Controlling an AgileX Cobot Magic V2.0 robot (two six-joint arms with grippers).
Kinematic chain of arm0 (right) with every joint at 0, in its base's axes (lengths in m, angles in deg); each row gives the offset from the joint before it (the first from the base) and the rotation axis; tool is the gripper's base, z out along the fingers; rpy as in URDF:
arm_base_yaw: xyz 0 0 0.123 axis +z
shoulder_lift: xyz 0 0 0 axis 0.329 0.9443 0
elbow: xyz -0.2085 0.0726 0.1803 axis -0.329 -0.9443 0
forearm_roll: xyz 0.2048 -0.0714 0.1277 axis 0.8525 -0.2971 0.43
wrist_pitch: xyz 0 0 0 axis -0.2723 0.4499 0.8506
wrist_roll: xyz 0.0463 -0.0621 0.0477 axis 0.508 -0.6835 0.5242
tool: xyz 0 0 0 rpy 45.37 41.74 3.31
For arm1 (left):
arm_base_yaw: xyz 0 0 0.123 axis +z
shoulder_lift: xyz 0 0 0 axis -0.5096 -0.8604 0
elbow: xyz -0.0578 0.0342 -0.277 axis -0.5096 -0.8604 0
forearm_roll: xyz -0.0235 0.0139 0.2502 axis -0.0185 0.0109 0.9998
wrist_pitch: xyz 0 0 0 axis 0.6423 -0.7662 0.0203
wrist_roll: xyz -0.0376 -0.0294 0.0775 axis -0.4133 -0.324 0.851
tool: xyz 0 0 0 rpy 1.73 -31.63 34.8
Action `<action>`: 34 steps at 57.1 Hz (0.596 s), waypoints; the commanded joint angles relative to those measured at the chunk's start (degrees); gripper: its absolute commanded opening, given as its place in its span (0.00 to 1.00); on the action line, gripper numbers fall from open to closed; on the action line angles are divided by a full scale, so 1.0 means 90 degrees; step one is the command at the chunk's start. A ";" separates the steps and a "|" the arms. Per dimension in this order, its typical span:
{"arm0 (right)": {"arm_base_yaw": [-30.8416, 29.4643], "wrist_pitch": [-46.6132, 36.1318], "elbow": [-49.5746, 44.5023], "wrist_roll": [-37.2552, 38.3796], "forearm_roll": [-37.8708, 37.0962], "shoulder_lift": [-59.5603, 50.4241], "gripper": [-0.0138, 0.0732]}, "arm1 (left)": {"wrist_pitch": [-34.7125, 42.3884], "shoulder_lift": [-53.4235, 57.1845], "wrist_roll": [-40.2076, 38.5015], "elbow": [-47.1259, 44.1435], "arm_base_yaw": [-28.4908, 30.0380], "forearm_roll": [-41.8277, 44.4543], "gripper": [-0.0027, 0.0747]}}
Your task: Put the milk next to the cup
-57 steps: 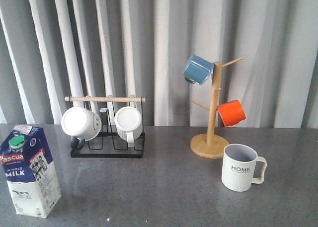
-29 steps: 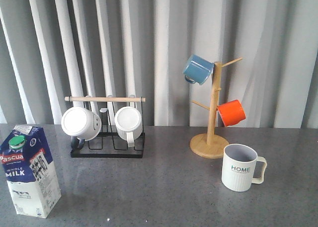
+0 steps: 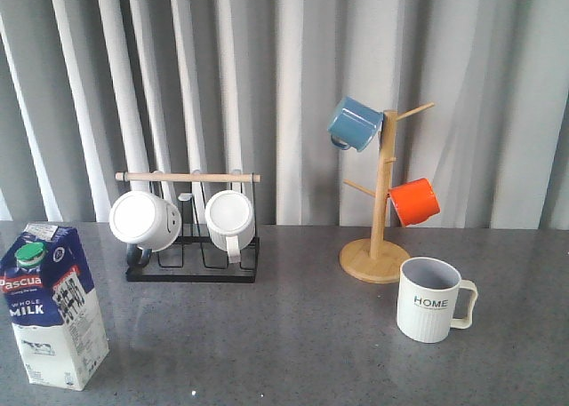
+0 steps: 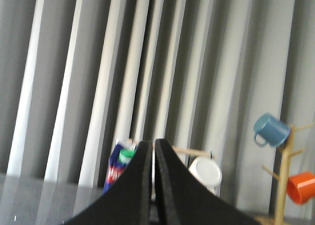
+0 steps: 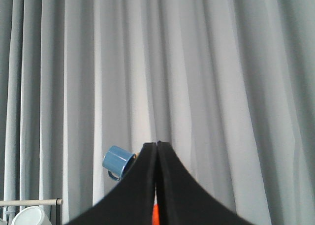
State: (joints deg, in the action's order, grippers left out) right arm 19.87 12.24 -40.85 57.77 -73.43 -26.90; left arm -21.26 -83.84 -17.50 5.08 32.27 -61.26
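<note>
The milk carton (image 3: 55, 306), dark blue above and white below with a green cap, stands upright at the front left of the grey table. The off-white ribbed "HOME" cup (image 3: 431, 299) stands at the front right, handle to the right. Neither arm shows in the front view. In the left wrist view my left gripper (image 4: 153, 142) is shut and empty, with the carton's top (image 4: 121, 161) far beyond it. In the right wrist view my right gripper (image 5: 157, 144) is shut and empty, facing the curtain.
A black rack (image 3: 191, 246) with a wooden bar holds two white mugs at the back left. A wooden mug tree (image 3: 380, 219) with a blue mug (image 3: 353, 124) and an orange mug (image 3: 414, 202) stands just behind the cup. Grey curtain behind the table.
</note>
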 commanded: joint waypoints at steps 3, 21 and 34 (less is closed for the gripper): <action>-0.0030 0.0972 0.1460 -0.0029 -0.0336 0.1739 0.15 | -0.0160 -0.0939 0.0706 0.1363 -0.0005 -0.0073 0.03; 0.0044 0.1297 0.2705 0.0016 -0.0331 0.4668 0.15 | 0.1223 -0.4304 0.0876 0.2593 -0.0138 -0.0094 0.03; 0.0019 0.0468 0.2711 -0.0081 -0.0360 0.5847 0.19 | 0.1236 -0.5466 0.0877 0.2692 -0.0195 -0.0094 0.06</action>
State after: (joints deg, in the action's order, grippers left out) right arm 20.22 24.02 -18.59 57.76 -76.67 23.16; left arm -14.16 -130.11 -9.66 26.50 30.88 -61.42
